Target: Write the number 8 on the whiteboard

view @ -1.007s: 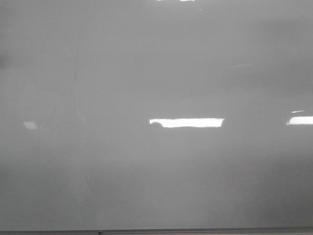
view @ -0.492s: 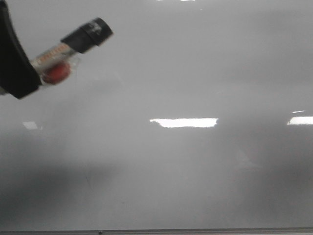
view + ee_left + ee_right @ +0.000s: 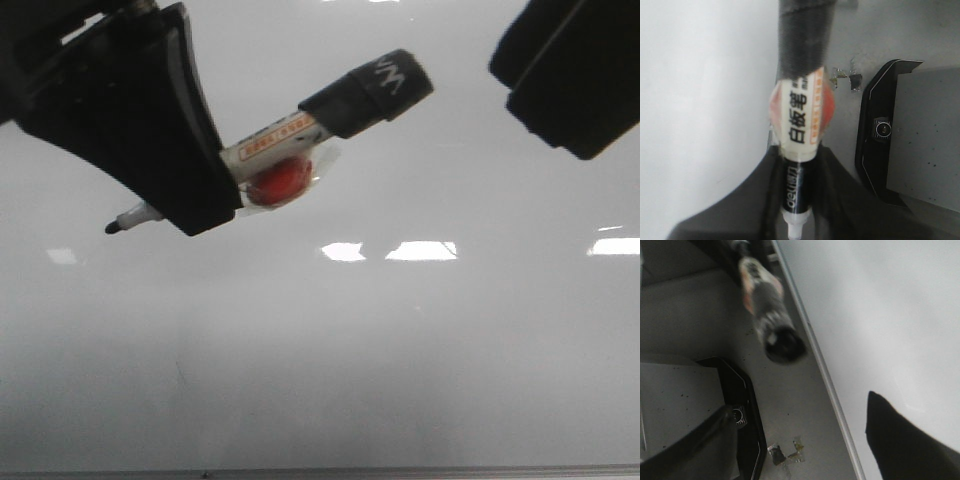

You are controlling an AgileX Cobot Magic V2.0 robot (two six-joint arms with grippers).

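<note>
We see the large glossy pale grey-white whiteboard [image 3: 400, 360] filling the front view, with bright rectangular light reflections and a thin metal bottom edge; no black figure 8 shows on it. Our black left gripper [image 3: 190, 195] is pinched onto a white-barrelled whiteboard marker with an orange-printed label, a red blob under clear tape and a black end cap [image 3: 300, 135]. The marker lies tilted, its capped end rising away from the gripper toward the other arm, its bare black tip [image 3: 113, 228] poking out on the gripper's far side, close before the board; whether the tip touches it we cannot tell. In the left wrist view the fingers [image 3: 840, 200] press against the marker's barrel on both sides. Our right gripper [image 3: 570, 70] hangs well apart, beyond the marker's cap; its fingers [image 3: 905, 445] stand spread, with nothing between them.
</note>
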